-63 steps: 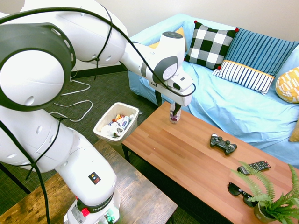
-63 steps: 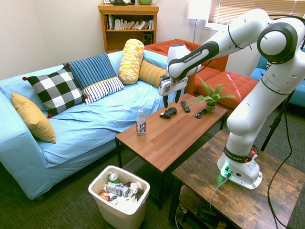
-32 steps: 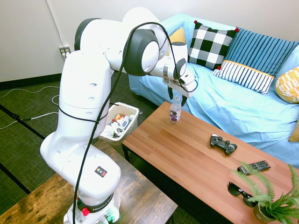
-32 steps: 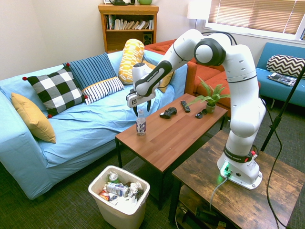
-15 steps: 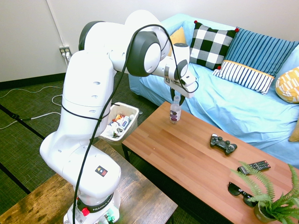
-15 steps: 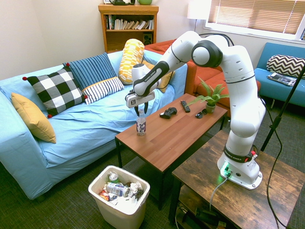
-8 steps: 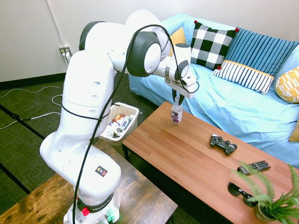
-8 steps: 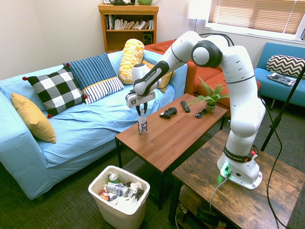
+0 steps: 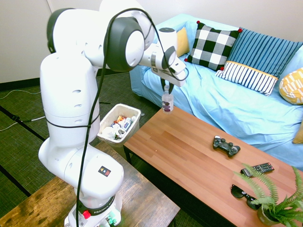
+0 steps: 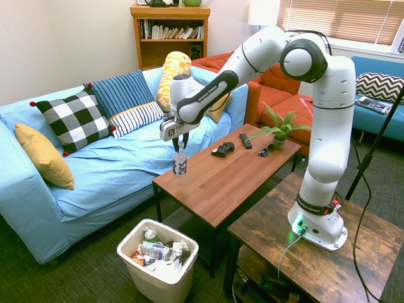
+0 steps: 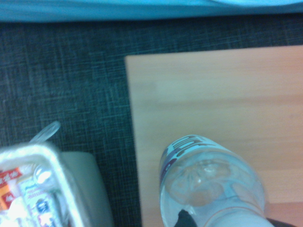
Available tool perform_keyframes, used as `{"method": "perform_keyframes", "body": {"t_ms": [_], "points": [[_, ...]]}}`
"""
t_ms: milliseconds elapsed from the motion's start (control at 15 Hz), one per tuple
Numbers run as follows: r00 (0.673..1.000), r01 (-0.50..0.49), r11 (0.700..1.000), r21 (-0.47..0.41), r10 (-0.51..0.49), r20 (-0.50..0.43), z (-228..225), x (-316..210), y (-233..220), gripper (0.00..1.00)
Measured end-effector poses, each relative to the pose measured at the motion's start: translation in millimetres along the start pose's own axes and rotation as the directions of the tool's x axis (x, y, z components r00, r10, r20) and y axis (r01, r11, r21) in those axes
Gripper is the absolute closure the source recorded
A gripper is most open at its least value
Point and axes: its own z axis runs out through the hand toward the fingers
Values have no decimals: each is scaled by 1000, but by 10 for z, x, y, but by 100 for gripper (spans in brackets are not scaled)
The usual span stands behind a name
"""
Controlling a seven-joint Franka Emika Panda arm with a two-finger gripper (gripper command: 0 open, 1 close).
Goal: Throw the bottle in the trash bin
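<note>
1. Clear plastic bottle [image 9: 167, 101] hangs by its capped neck from the gripper [image 9: 165, 90], fingers clamped on it, lifted clear of the wooden counter [image 9: 199, 156] above its corner.
2. Trash bin [image 10: 158, 260] on the carpet, at about 7 o'clock from the bottle in the second exterior view, already part-full.
3. Risk: the neck-only hold lets the bottle swing; releasing short of the rim would drop it onto carpet or the counter edge.
4. Room: blue sofa [image 10: 95, 170] behind; game controller [image 9: 226, 145], remote [image 9: 257, 168] well apart.
</note>
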Motion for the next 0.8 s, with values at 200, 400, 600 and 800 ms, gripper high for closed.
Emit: {"method": "perform_keyframes", "body": {"t_ms": [200,400,600,800], "points": [[996,84,996,-1,-84,-42,-88,-878,-202,100],[985,146,989,-14,-147,-90,-118,-1589,-389,100],[975,183,982,-46,-187,-117,78,-2140,-585,100],[967,212,973,-87,-222,-125,323,-2351,-726,0]]}}
